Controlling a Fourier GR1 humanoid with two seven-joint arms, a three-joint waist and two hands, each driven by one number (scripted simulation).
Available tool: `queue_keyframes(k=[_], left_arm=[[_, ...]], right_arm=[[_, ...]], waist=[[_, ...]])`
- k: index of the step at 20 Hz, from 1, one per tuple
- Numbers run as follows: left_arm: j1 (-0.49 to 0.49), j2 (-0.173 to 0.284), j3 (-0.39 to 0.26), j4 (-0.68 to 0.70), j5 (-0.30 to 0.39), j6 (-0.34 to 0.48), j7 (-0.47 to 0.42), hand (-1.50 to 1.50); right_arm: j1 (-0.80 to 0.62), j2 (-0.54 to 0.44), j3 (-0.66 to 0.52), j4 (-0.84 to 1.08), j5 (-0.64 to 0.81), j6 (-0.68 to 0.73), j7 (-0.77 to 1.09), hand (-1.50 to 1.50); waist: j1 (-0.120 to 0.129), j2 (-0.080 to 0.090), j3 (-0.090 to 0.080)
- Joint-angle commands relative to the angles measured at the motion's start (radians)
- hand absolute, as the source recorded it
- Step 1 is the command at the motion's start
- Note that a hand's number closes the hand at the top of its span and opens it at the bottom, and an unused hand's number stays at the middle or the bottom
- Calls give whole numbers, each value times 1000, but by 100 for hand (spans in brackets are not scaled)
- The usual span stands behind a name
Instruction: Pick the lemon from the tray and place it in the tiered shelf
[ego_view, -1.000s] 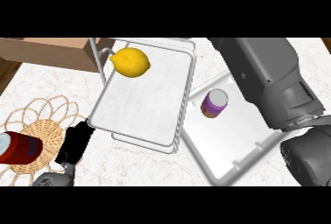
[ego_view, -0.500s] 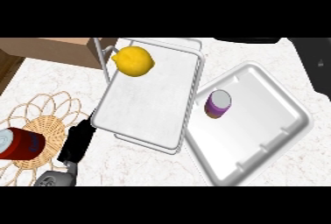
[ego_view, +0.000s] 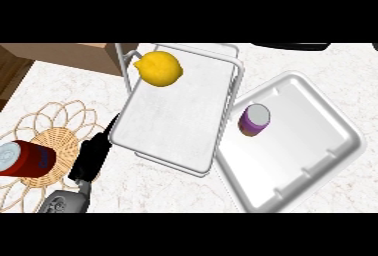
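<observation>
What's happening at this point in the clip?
The lemon sits on the tiered shelf, near its far end. The white tray beside it holds only a purple can. The left hand rests at the lower left, fingers straight, next to a woven mat with a red can. The right hand is out of view.

White marble-look counter (ego_view: 325, 75), pretty busy.
On it we see a tiered shelf (ego_view: 177, 125), white tray (ego_view: 317, 150), and woven mat (ego_view: 52, 135).

Light reads bright and even from where I sit. The tray (ego_view: 310, 150) shows pale sheen along its raised rim; the lemon (ego_view: 161, 68) shades darker underneath. Soft, faint shadows lie on the worktop (ego_view: 66, 85). No glare spots.
</observation>
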Motion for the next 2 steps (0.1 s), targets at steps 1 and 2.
queue_keyframes(k=[1,2], left_arm=[[12,-3,-5,4,-6,2,10,0],[-18,-2,-3,-12,-1,-3,31,0]], right_arm=[[19,-41,25,8,35,59,-40,-150],[7,-32,32,13,44,40,-33,-150]], waist=[[9,0,-1],[11,0,-1]])
